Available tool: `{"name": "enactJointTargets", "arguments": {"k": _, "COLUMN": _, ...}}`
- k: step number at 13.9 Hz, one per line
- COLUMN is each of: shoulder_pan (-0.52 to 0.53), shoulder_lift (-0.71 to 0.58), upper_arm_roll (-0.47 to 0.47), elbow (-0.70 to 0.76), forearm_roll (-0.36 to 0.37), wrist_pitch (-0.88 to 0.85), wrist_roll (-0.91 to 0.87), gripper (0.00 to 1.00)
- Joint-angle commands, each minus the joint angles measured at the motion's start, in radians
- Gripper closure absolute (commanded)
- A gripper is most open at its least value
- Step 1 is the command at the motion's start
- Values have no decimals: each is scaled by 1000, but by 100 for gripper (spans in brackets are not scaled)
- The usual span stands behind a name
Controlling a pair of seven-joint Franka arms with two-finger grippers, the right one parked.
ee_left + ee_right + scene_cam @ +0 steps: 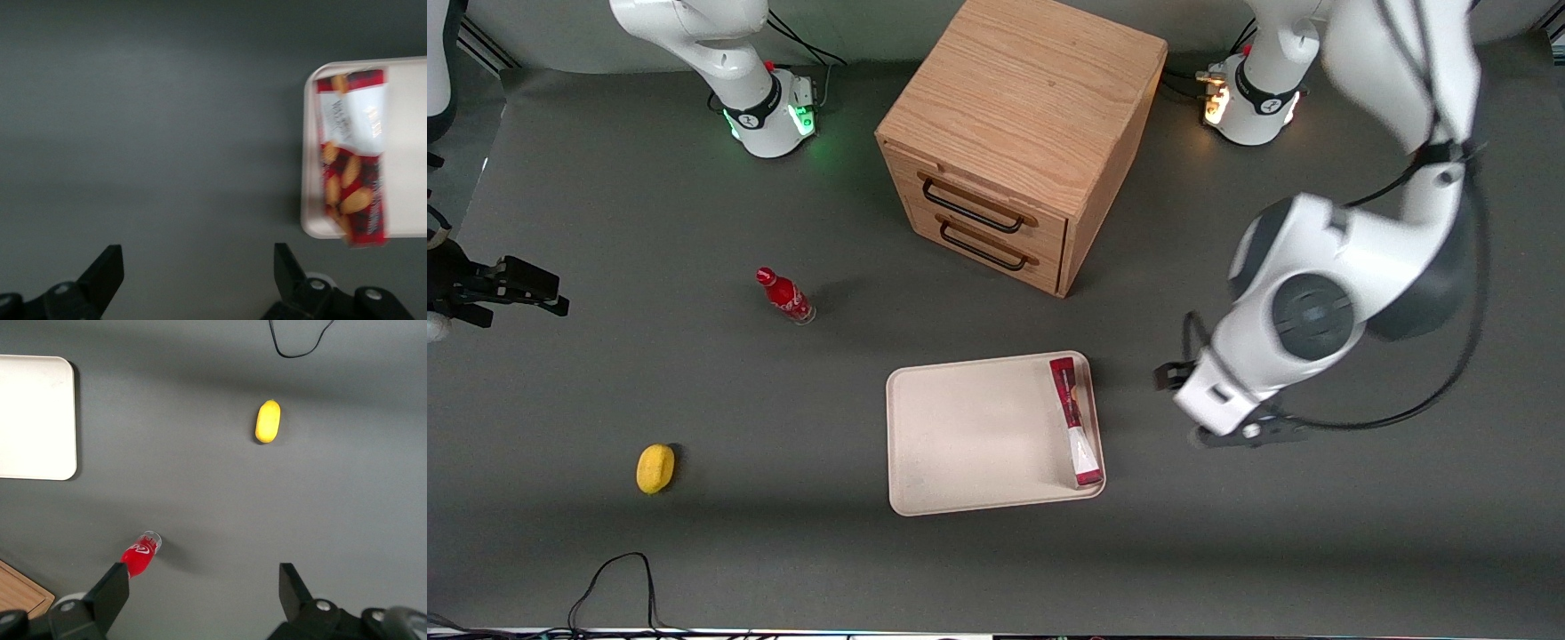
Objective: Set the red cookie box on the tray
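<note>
A: Where does the red cookie box (1075, 420) sit at this point?

B: On the tray (960, 444), flat, lying along the short edge that faces the working arm's end of the counter (605, 382). Its white end points toward the front camera. In the wrist view the dark-red end (363, 230) seems to ride up on or slightly over the rim, though I can't say for sure.

A: And the hand?

B: The hand (199, 280) is off the tray, over bare counter just beside that same edge, toward the working arm's side. Its two fingers (105, 270) stand wide apart with nothing between them. No contact with the box.

A: So which step is this?

B: I'd judge the placing is done and the arm is at the release-and-clear stage. The box rests by its own weight; nothing grips it.

A: What does the next move call for?

B: Little, I think. If the box is accepted as placed, the arm only needs to lift and pull away without sweeping across the tray rim. If the overhanging end matters, a small nudge toward the tray's middle would settle it, with the fingers coming in from above the box.

A: Anything else about?

B: A small red bottle (785, 296), a yellow fruit (655, 468) and a wooden drawer cabinet (1021, 142), all well apart from the tray.
</note>
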Motion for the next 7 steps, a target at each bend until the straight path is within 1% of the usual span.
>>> {"name": "enactJointTargets", "arguments": {"k": 1, "shoulder_pan": 125, "shoulder_lift": -279, "upper_arm_roll": -5, "elbow": -327, "forearm_roll": -14, "wrist_pitch": 40, "wrist_roll": 145, "gripper": 0}}
{"name": "enactJointTargets", "arguments": {"k": 3, "shoulder_pan": 193, "shoulder_lift": -393, "upper_arm_roll": 2, "elbow": -426, "forearm_roll": -19, "wrist_pitch": 41, "wrist_roll": 242, "gripper": 0}}
{"name": "enactJointTargets", "arguments": {"k": 5, "shoulder_pan": 241, "shoulder_lift": -475, "upper_arm_roll": 4, "elbow": -474, "forearm_roll": -19, "wrist_pitch": 23, "wrist_roll": 265, "gripper": 0}}
{"name": "enactJointTargets", "arguments": {"k": 6, "shoulder_pan": 238, "shoulder_lift": -490, "upper_arm_roll": 21, "elbow": -470, "forearm_roll": -19, "wrist_pitch": 1, "wrist_roll": 265, "gripper": 0}}
{"name": "enactJointTargets", "arguments": {"k": 7, "shoulder_pan": 207, "shoulder_lift": -496, "upper_arm_roll": 83, "elbow": -461, "forearm_roll": -18, "wrist_pitch": -19, "wrist_roll": 267, "gripper": 0}}
